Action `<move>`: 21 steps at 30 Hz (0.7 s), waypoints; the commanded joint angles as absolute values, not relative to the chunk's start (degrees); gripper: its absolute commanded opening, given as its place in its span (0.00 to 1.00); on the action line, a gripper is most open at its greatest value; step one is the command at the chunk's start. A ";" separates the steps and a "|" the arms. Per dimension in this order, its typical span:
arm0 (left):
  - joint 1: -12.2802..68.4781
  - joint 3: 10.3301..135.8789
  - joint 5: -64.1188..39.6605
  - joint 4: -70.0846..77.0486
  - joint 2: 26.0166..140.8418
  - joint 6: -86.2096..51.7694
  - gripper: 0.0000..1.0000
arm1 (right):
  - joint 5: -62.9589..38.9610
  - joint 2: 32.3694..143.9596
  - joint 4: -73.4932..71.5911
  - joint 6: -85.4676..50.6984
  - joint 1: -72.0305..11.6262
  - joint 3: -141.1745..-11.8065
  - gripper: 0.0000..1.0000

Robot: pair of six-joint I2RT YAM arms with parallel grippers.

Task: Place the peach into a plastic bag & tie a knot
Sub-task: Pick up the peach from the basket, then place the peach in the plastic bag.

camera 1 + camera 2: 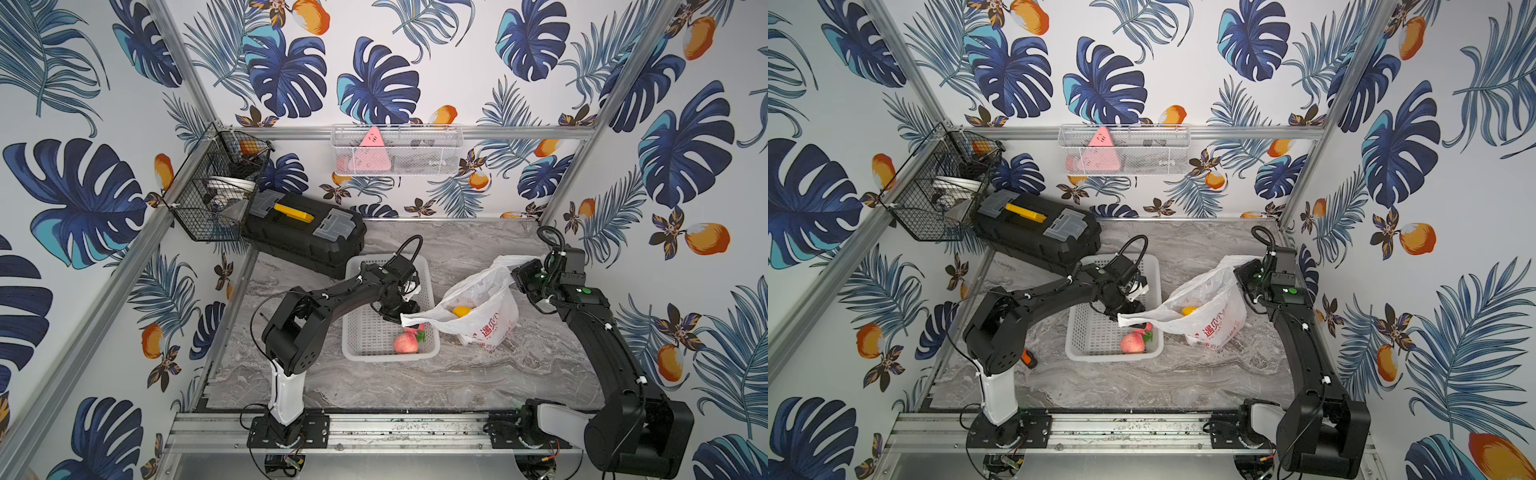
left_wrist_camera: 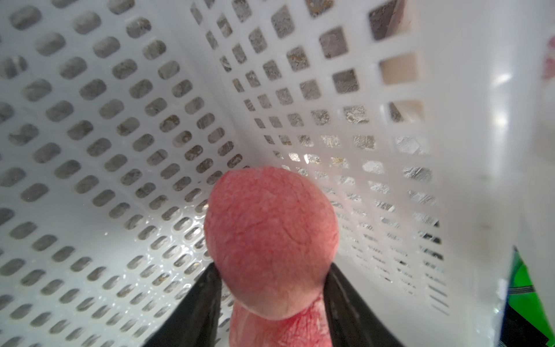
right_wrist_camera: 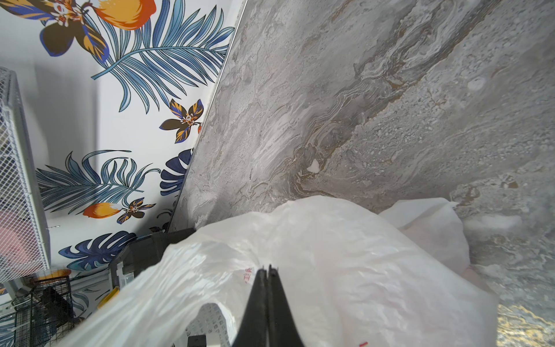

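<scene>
In the left wrist view a pink peach (image 2: 270,234) sits between the black fingers of my left gripper (image 2: 271,269), which is closing on it, low inside the white perforated basket (image 2: 90,150). In both top views this gripper's tips are hidden under a bag handle (image 1: 419,318). Another peach (image 1: 406,343) (image 1: 1132,343) lies loose in the basket (image 1: 365,332). The plastic bag (image 1: 490,316) (image 1: 1217,320) stands open right of the basket. My right gripper (image 1: 519,270) (image 3: 267,267) is shut on its raised edge. The knot is not in view.
A yellow fruit (image 1: 461,311) lies inside the bag. A black toolbox (image 1: 303,232) stands behind the basket. A black wire basket (image 1: 212,195) and a white mesh shelf (image 1: 395,149) hang on the walls. An orange-handled tool (image 1: 1029,358) lies by the left arm's base.
</scene>
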State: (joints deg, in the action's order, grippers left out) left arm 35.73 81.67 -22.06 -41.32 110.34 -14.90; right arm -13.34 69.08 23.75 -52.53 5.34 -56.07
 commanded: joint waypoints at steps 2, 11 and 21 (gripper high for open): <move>34.19 81.89 -24.31 -41.16 109.13 -14.51 0.43 | -12.77 68.96 23.37 -52.47 5.27 -57.04 0.00; 28.27 86.30 -24.09 -47.98 100.94 -12.15 0.40 | -13.01 68.68 22.85 -52.65 5.19 -56.51 0.00; 37.93 104.03 -26.35 -48.53 101.55 -16.08 0.44 | -13.28 68.90 22.39 -52.98 5.19 -56.23 0.00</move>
State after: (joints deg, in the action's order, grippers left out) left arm 35.00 100.57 -24.38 -48.18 99.59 -15.11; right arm -13.34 68.88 23.59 -52.51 5.30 -56.23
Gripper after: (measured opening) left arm 0.440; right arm 0.049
